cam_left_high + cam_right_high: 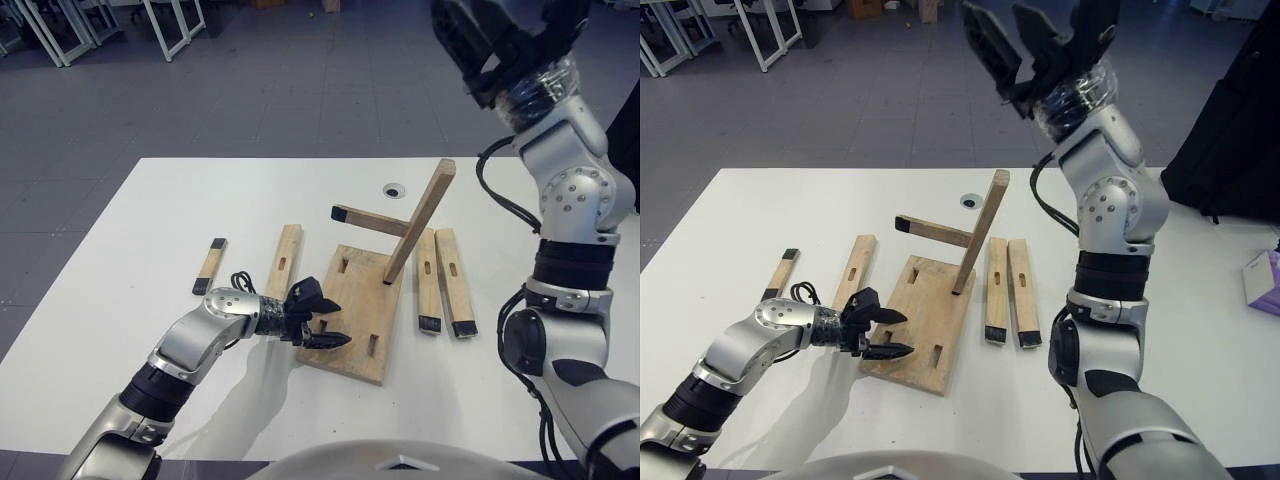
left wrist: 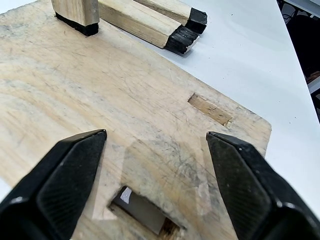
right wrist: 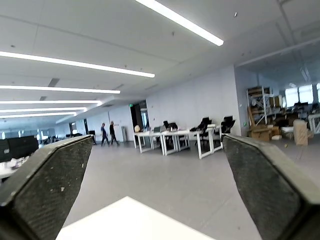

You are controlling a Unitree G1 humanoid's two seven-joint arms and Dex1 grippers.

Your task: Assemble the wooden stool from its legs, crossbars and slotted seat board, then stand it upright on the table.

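Head pair looking down on table (image 1: 130,230), both framing the board (image 1: 355,300) mid-frame. Left wrist camera sitting close over board; right wrist camera pointing out across room.

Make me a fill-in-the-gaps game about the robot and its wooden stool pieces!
1. The seat board lies flat with ___ leg standing up in it.
2. The left gripper is over the board with its fingers ___.
3. On the board's right side, ___ loose legs lie side by side.
4. The right gripper, raised high, holds ___.
Missing words: one, open, two, nothing.
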